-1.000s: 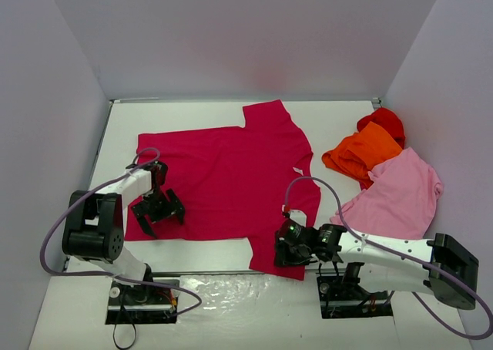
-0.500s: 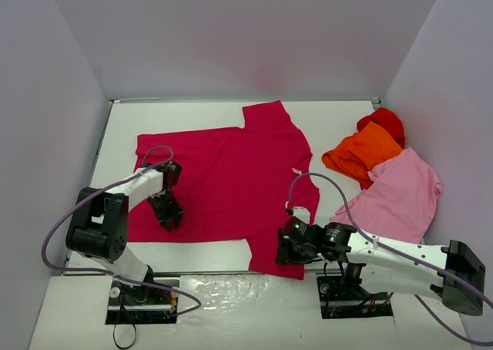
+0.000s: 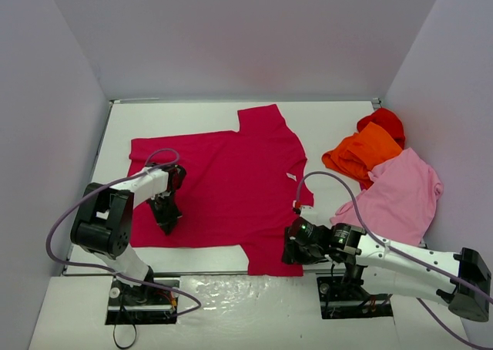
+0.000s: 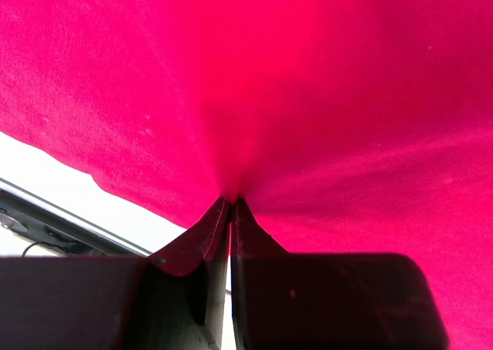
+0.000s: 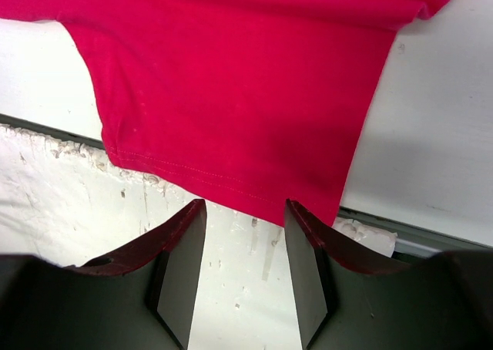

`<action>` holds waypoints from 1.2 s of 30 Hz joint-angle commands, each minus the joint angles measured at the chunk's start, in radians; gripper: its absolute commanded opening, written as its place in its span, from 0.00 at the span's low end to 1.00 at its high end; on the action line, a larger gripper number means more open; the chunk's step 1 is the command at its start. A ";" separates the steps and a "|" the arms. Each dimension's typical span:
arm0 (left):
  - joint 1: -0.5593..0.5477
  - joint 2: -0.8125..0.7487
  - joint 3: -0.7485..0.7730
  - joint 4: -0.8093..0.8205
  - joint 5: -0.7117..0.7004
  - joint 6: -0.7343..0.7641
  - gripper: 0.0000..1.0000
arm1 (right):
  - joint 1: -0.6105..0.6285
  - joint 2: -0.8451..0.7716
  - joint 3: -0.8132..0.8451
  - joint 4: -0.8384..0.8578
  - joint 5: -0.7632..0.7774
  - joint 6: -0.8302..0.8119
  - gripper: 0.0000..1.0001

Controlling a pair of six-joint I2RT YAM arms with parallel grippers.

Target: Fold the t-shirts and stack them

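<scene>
Left gripper pinching the crimson t-shirt, right gripper part open at the shirt's near sleeve.

Left gripper (image 3: 167, 220) (image 4: 230, 202): jaws fully closed, a fold of the crimson t-shirt (image 3: 223, 180) (image 4: 323, 95) nipped at the tips, and creases fan out from the pinch. The rest of the shirt lies flat ahead of it and off to its right on the white table (image 3: 331, 119). Right gripper (image 3: 289, 250) (image 5: 243, 205): jaws about half apart, gripping nothing. The sleeve hem of the crimson t-shirt (image 5: 231, 95) lies just past the fingertips, in line with the gap. I cannot tell whether the fingers touch the cloth. Off to this gripper's right and well apart from it is a loose heap: the light pink t-shirt (image 3: 397, 196) is nearest, then the orange t-shirt (image 3: 362, 153), and the bright red t-shirt (image 3: 383, 121) is farthest.
</scene>
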 commanded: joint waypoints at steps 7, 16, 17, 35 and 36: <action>0.001 0.051 -0.029 0.044 -0.027 0.010 0.00 | 0.002 0.089 0.055 0.049 0.026 -0.038 0.43; -0.003 0.039 -0.007 0.024 -0.043 0.014 0.00 | 0.035 0.275 0.060 0.204 -0.019 -0.061 0.44; -0.004 0.041 -0.004 0.025 -0.041 0.017 0.00 | 0.040 0.302 0.069 0.206 -0.019 -0.062 0.44; -0.019 0.054 0.006 0.022 -0.037 0.029 0.00 | 0.078 0.594 0.061 0.215 0.019 -0.009 0.26; -0.021 0.055 0.005 0.022 -0.037 0.029 0.00 | 0.078 0.599 0.055 0.215 0.018 -0.009 0.20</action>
